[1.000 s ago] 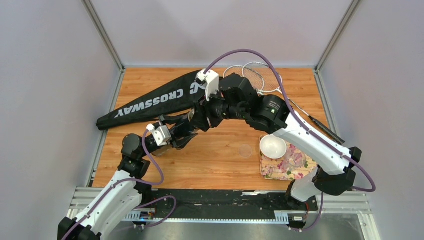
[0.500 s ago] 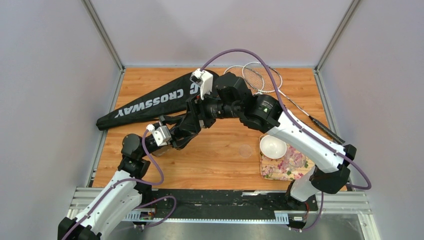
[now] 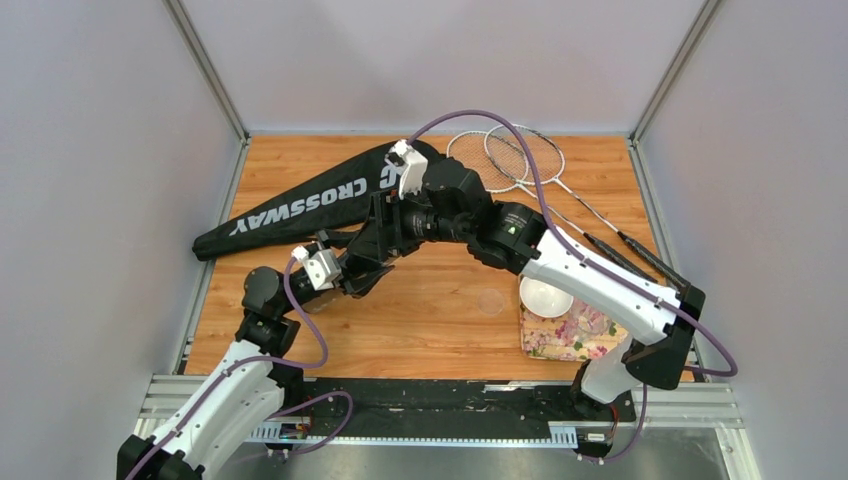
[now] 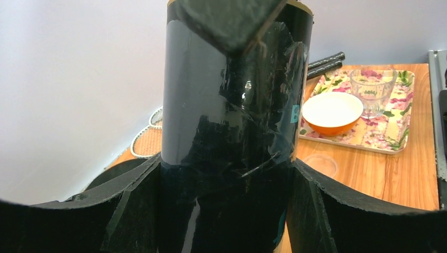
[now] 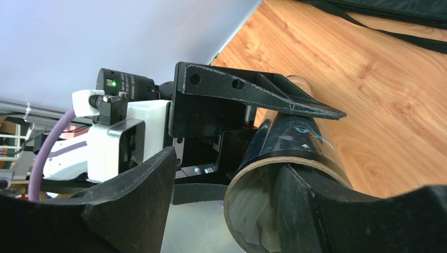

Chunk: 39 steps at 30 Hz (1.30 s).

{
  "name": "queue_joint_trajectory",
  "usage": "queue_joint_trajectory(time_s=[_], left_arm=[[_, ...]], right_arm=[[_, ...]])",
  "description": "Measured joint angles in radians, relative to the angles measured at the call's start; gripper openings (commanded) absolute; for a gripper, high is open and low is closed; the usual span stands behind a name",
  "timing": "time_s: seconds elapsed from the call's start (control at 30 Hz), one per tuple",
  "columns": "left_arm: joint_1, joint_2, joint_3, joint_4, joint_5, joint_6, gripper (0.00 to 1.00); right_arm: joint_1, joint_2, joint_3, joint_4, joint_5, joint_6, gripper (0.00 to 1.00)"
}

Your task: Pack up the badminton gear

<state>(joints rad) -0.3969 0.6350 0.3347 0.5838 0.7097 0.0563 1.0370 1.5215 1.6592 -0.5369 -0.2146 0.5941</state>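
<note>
Rackets [image 3: 505,155] lie with their heads at the table's [image 3: 440,320] far edge, in the top view, handles running toward the right side. The black CROSSWAY bag [image 3: 300,205] stretches along the far left. The right arm [image 3: 590,280] crosses over the white bowl [image 3: 545,297], which sits on the flowered tray [image 3: 565,340], and a clear round lid [image 3: 490,300] lies just beside them. Both wrists meet near the bag's wide end and hide the tube there. From the left wrist, the dark tube [image 4: 226,132] fills the middle of the frame. The left gripper [image 4: 224,203] is clamped on it, a finger pressed to each side. Behind it, the tray carries the bowl and a glass [image 4: 373,89], and the racket handles lie beyond. From the right wrist, the tube's open mouth faces the camera with white shuttlecock feathers [image 5: 253,224] inside. The right gripper [image 5: 237,211] straddles one side of the rim, one finger [image 5: 137,200] outside the tube and the other at the mouth.
</note>
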Motion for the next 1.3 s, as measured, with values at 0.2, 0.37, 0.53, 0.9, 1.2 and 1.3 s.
queue_joint_trajectory(time_s=[0.2, 0.37, 0.53, 0.9, 1.2, 1.3], left_arm=[[0.007, 0.002, 0.000, 0.000, -0.011, -0.002, 0.06], [0.003, -0.002, 0.000, -0.005, -0.029, 0.000, 0.06], [0.000, -0.014, 0.000, -0.015, -0.107, 0.000, 0.05], [-0.001, -0.029, 0.001, -0.027, -0.195, 0.003, 0.05], [-0.001, -0.031, 0.001, -0.029, -0.204, 0.003, 0.05], [-0.001, -0.030, 0.001, -0.029, -0.203, 0.003, 0.05]], right_arm=[[-0.002, 0.019, 0.029, -0.002, 0.002, 0.014, 0.78], [0.003, -0.134, -0.097, 0.006, 0.076, -0.055, 0.80], [-0.010, -0.460, -0.249, -0.005, 0.213, -0.098, 0.82], [-0.100, -0.451, -0.565, -0.111, 0.579, -0.168, 0.53], [-0.171, -0.119, -0.682, -0.129, 0.501, -0.200, 0.45], [-0.191, -0.035, -0.702, -0.088, 0.452, -0.203, 0.42]])
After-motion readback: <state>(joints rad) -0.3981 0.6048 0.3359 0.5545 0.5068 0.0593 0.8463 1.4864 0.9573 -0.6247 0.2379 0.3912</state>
